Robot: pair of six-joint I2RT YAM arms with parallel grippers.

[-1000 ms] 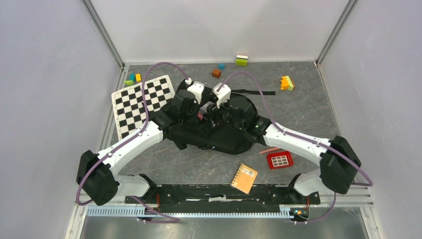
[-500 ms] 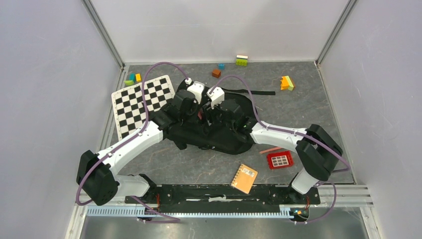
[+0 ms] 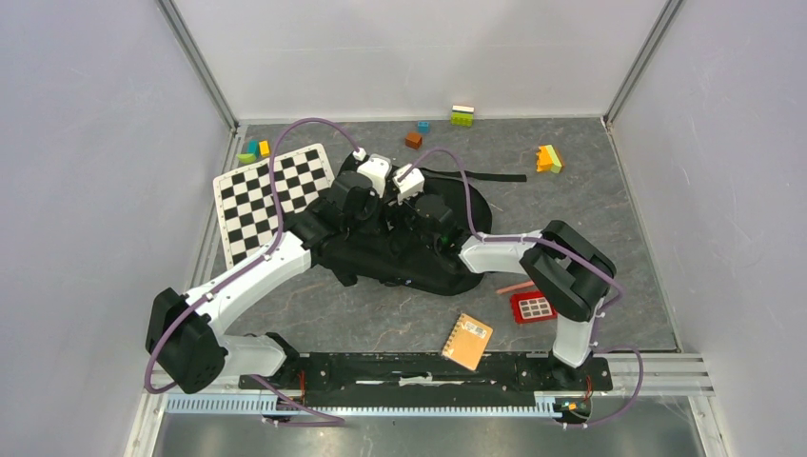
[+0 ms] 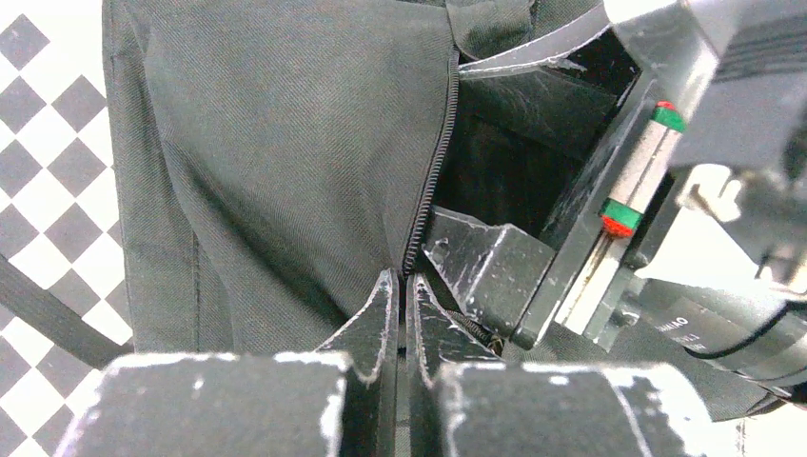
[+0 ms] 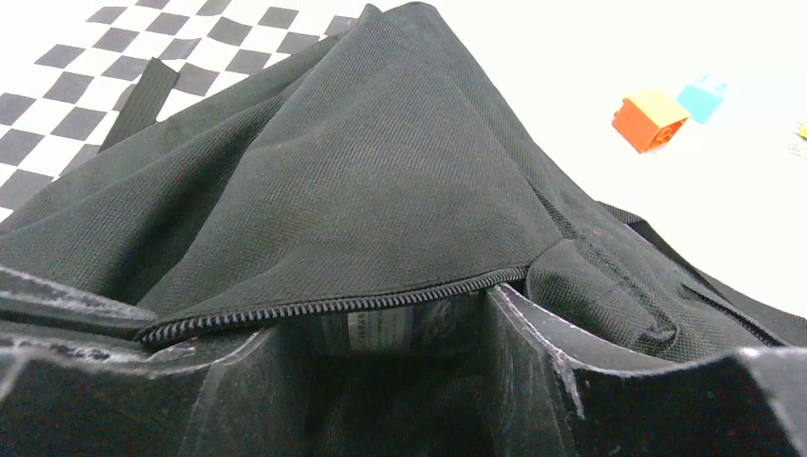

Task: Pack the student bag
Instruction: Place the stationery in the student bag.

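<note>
At the bag's upper end, beside the black-and-white checkerboard mat (image 3: pixel 257 195), both arms are working the zip mouth. The large black soft fabric student bag (image 3: pixel 419 271) lies flat mid-tabletop, its left edge overlapping the mat.

Left end effector (image 4: pixel 402 276): fingers pressed together, pinched on the zip edge of the student bag. The zipper track (image 4: pixel 433 162) runs straight away from its fingertips, so that's the long axis to pull along or lift.

Right end effector (image 5: pixel 324 328): fingers apart, gripping a labelled item, set just right of the left one at the mouth. The zipped lip drapes across the gap between its fingers, with a label visible underneath.

My read: the mouth isn't wide enough yet. The next move hinges on the left lifting the lip off that axis while the right puts the item in.

The orange spiral notebook (image 3: pixel 467 341) and red flat calculator (image 3: pixel 534 306) sit near the bag's lower right corner, on the right arm's side.
</note>
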